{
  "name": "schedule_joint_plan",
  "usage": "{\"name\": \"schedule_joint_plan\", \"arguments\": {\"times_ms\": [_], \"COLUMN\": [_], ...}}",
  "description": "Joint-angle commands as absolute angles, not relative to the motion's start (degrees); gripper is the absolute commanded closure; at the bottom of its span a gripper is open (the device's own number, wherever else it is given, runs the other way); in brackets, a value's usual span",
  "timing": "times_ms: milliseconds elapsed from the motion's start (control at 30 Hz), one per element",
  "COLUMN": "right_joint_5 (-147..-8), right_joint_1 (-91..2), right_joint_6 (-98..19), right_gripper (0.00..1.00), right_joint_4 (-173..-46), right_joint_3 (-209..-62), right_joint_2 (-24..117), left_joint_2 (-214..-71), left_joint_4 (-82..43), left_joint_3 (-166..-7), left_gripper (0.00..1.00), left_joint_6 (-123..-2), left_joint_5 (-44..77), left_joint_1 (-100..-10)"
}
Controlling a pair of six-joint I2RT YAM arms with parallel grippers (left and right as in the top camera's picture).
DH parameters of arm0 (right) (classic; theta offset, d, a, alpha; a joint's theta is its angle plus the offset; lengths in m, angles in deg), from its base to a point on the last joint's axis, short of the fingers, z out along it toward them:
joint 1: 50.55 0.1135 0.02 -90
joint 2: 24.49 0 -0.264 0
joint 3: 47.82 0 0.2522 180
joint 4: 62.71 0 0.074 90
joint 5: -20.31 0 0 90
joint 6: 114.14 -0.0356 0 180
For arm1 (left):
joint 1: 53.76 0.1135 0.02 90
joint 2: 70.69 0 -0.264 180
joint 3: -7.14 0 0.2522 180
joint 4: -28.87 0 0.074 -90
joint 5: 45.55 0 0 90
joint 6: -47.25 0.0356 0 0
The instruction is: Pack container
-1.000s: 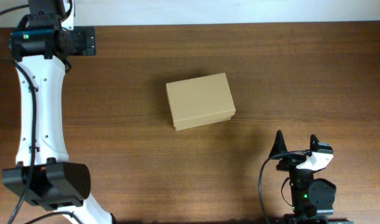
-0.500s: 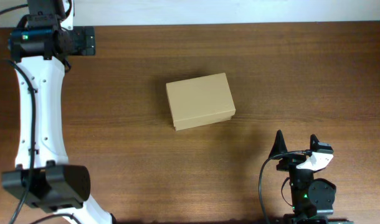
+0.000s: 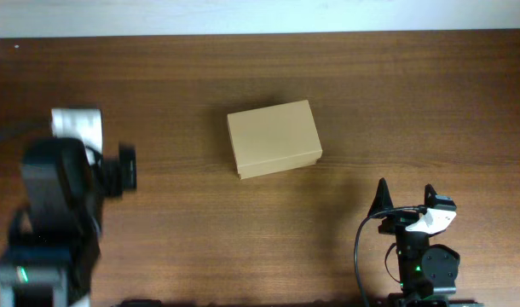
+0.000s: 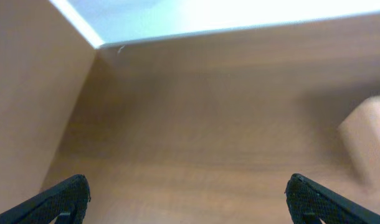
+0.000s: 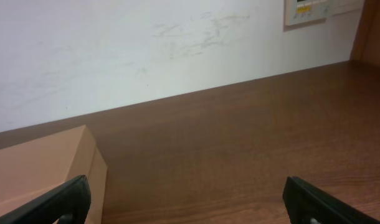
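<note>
The container (image 3: pixel 274 138) is a plain tan cardboard box lying in the middle of the table with its lid down. It shows blurred at the right edge of the left wrist view (image 4: pixel 369 142) and at the lower left of the right wrist view (image 5: pixel 43 163). My left gripper (image 4: pixel 187 188) is open over bare wood, well left of the box; in the overhead view its arm (image 3: pixel 60 200) is a blur at the near left. My right gripper (image 3: pixel 405 198) stands open at the near right, short of the box, nothing between its fingers (image 5: pixel 70 196).
The brown wooden table (image 3: pixel 413 94) runs to a white wall (image 5: pixel 146 50) at its far edge. A small wall panel (image 5: pixel 309 10) sits above the table's far right. A side wall (image 4: pixel 28 93) bounds the table on the left.
My left arm has swung from the far left corner back toward the near left and is motion-blurred. The box and the right arm have not moved.
</note>
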State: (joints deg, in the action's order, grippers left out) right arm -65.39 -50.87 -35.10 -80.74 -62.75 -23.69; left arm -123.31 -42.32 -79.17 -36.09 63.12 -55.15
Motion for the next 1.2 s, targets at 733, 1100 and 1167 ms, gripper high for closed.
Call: {"name": "schedule_joint_plan", "arguments": {"times_ms": [733,1100,1167], "right_joint_5": [-64.5,-64.5,-64.5], "right_joint_1": [-50.6,-50.6,-50.6], "right_joint_6": [-35.6,-35.6,-35.6], "right_gripper": [0.01,0.01,0.01], "right_joint_4": [-80.6,-80.6,-80.6], "right_joint_3": [-61.9,-61.9,-61.9], "right_joint_2": [-24.1,-24.1,-24.1], "left_joint_2": [-77.4,-71.0,-71.0], "left_joint_4": [-4.9,-4.9,-4.9], "left_joint_3": [-21.1,-13.1,-13.0], "left_gripper": [0.01,0.01,0.01], "left_joint_6": [-35.8,-38.4,-38.4], "left_joint_5": [54.1,54.1,54.1], "left_joint_1": [-55.1,-55.1,-55.1]}}
